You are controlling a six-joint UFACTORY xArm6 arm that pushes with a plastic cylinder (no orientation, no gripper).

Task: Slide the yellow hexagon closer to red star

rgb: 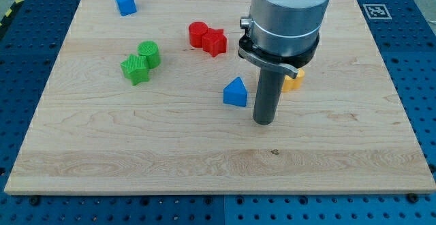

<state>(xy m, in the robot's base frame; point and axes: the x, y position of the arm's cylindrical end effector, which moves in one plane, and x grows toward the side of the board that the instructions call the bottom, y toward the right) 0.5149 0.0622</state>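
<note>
**Rod poised beside yellow block as push toward red star awaits**

My tip (263, 121), the lower end of a dark rod under a grey cylindrical arm, rests on the pale wooden surface (204, 163), just to the view's right of a blue plastic block with a peaked top (235, 93). There are no fingers on this rig, so nothing is open, closed or gripping. The yellow plastic hexagon (293, 81) lies behind the rod toward the view's upper right, largely hidden by the arm's body; whether the rod touches it cannot be told. The red plastic star (214, 43) sits toward the view's top, left of the arm, touching a red plastic cylinder (197, 33).

The approach appears to be the step in hand. The yellow block is well apart from the star. The next move calls for bringing the tip round to the hexagon's right side and pushing it leftward and upward in the view, clear of the blue block.
</note>
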